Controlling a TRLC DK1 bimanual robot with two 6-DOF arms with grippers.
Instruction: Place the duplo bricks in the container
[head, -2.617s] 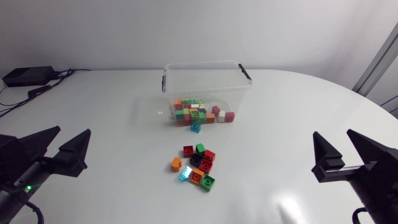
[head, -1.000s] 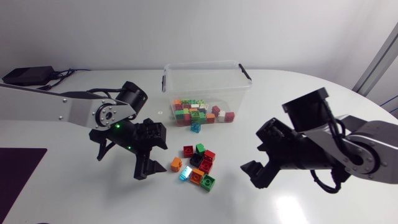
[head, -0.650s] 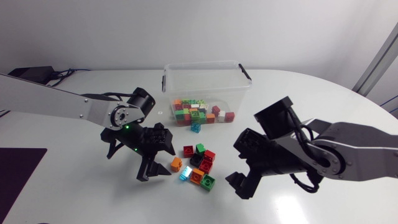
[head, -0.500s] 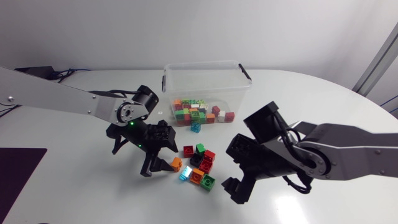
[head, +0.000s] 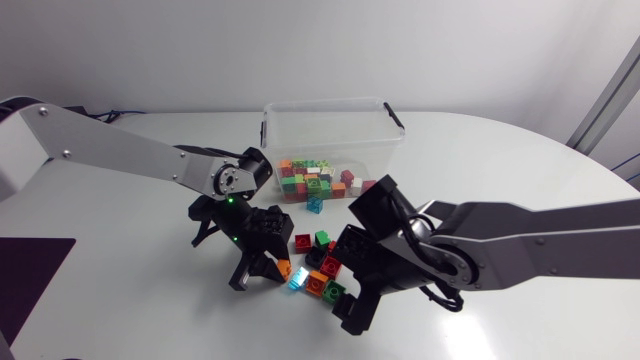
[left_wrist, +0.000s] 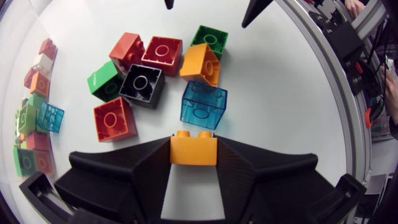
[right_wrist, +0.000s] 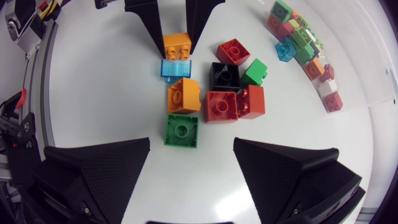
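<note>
Fingers (left_wrist: 144, 173) of the left gripper (left_wrist: 193, 149) pinch an orange brick (left_wrist: 193, 147) from both sides, a clear blue brick (left_wrist: 204, 104) just ahead – the right gripper (right_wrist: 192, 149) gapes wide, a green brick (right_wrist: 181, 130) lying untouched ahead between its fingers – the container (head: 392, 132) stands beyond both on the tabletop (head: 480, 160)

Table (head: 520, 160): one, large, white, smooth top with a rounded far edge, filling most of the overhead view, softly and evenly lit, showing a faint pale sheen and only weak grey shadows.
</note>
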